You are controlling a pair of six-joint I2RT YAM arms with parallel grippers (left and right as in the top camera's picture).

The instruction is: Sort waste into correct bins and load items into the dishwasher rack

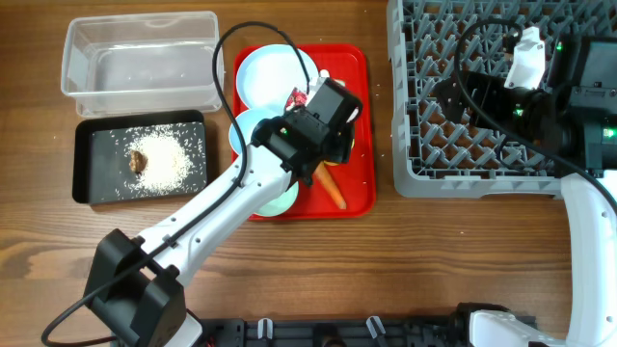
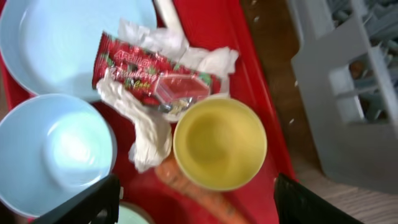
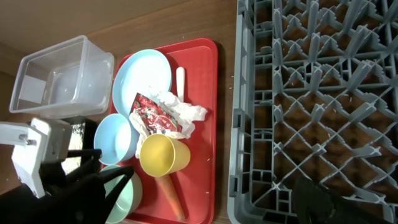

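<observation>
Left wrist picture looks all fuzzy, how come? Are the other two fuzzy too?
Left wrist view: soft all over, likely because the camera sits so close; the yellow cup has mushy edges and a light glares off the blue bowl. Overhead view: sharp, even the rice grains show. Right wrist view: the grey rack is crisp, only the dark corners are blurry.

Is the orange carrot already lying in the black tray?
No, the carrot lies on the red tray, right beside the yellow cup.
</observation>
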